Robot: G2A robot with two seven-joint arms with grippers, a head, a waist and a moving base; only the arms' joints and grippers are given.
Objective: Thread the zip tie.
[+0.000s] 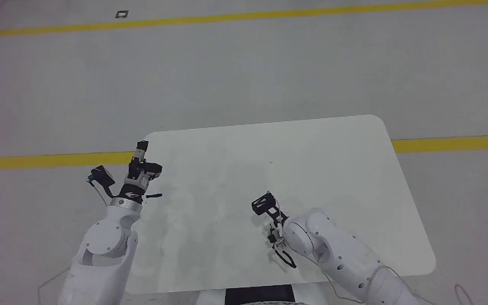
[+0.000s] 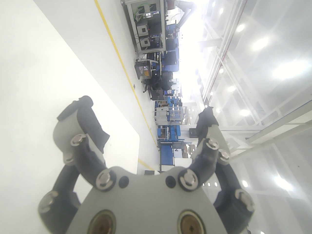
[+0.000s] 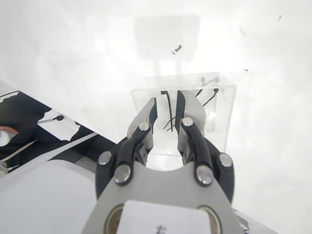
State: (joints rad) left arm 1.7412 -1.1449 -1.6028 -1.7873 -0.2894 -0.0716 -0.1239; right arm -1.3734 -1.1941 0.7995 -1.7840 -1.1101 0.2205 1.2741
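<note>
Right gripper [image 3: 167, 100] dipped into a clear box [image 3: 224, 103] of zip ties; left gripper [image 2: 146, 107] idle and wide open.

On the near middle of the white table [image 1: 328, 152], the right gripper [image 1: 263, 204] points down into the small clear-walled box. Its fingers [image 3: 180, 108] stand a narrow gap apart, with a black zip tie [image 3: 169, 109] upright between them. I cannot tell whether either pad touches it. More black zip ties [image 3: 210, 96] lean against the box's wall on the right side. A small brown speck [image 3: 178, 48] lies on the table just beyond the box. The left gripper [image 1: 141, 164] is at the table's left edge, well apart from the box, raised, with its fingers [image 2: 84, 120] spread wide and holding nothing.
</note>
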